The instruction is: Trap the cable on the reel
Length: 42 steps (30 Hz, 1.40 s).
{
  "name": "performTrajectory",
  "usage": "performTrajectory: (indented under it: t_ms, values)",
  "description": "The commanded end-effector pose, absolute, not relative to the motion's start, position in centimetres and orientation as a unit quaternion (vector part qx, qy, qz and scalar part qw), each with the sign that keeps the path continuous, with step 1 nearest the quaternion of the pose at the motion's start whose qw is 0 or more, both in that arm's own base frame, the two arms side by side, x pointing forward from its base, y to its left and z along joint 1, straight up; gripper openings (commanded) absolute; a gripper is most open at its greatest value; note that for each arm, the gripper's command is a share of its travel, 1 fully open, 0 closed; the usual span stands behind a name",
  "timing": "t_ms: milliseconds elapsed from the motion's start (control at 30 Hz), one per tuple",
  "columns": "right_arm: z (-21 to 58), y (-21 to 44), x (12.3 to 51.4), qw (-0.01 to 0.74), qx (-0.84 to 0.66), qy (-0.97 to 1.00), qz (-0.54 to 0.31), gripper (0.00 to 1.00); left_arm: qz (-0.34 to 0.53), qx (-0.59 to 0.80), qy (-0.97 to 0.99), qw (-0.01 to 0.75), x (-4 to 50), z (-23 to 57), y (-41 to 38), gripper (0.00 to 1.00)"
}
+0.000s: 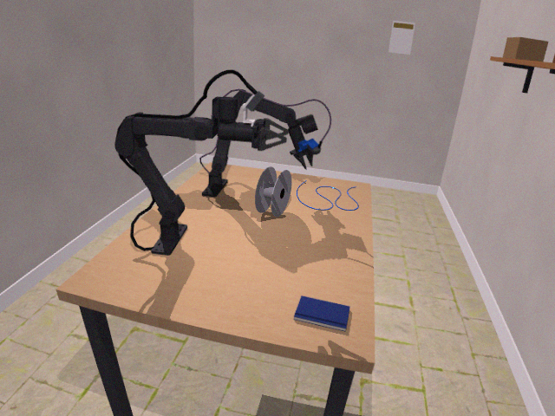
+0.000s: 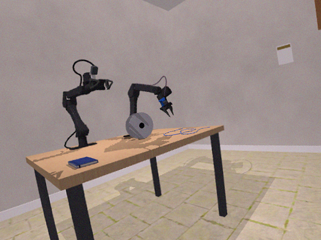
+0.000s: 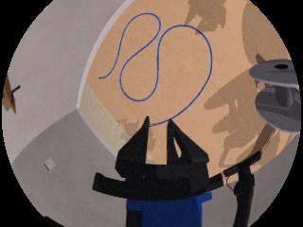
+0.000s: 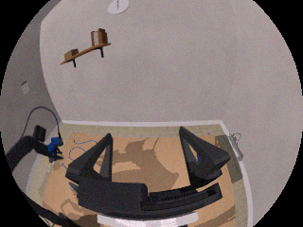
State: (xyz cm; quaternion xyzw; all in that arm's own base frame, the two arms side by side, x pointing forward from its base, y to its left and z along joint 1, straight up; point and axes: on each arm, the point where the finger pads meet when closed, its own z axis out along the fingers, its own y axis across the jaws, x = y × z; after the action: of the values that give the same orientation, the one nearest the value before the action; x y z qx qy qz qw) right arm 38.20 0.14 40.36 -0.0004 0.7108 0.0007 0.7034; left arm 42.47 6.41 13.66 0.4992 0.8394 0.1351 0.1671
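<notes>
The grey reel [image 1: 272, 191] [image 2: 139, 125] [image 3: 280, 104] stands on its flange edges on the wooden table [image 1: 224, 286] [image 2: 113, 162]. The thin blue cable [image 1: 325, 198] [image 2: 182, 132] [image 3: 158, 57] lies in loose loops on the table beside it, apart from the reel. My left gripper [image 1: 309, 162] [image 2: 169, 111] [image 3: 158, 120], with the blue wrist part, points down above the cable, well off the table; its fingers stand a narrow gap apart with nothing between them. My right gripper [image 1: 280, 134] [image 2: 110, 83] [image 4: 144, 133] is wide open and empty, held level high above the reel.
A blue book [image 1: 322, 312] [image 2: 82, 161] lies flat near the table's front corner, far from the reel. Both arm bases stand at the table's left side. A wall shelf with a cardboard box [image 1: 524, 48] hangs beyond the table.
</notes>
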Motion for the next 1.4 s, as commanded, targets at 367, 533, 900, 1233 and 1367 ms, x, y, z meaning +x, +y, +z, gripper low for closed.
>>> performTrajectory:
  t_ms: [367,533,900,1233,1367]
  values:
    - [40.0,-0.1,38.5,0.702,0.002,0.712,-0.003,1.0,0.032,0.69,0.723,0.025,39.5,10.0,5.8,0.3]
    - [40.0,-0.1,38.5,0.702,0.002,0.712,-0.003,1.0,0.011,0.714,0.7,0.008,38.9,9.5,5.7,0.3]
    - [40.0,-0.1,38.5,0.702,0.002,0.712,-0.003,1.0,0.003,0.726,0.687,0.003,38.6,9.5,5.7,0.3]
    - [40.0,-0.1,38.5,0.702,0.002,0.712,-0.003,1.0,0.014,0.726,0.687,0.011,39.5,9.2,5.8,0.3]
    - [40.0,-0.1,38.5,0.702,0.002,0.712,-0.003,1.0,-0.004,0.726,0.687,-0.001,38.0,7.6,5.5,0.3]
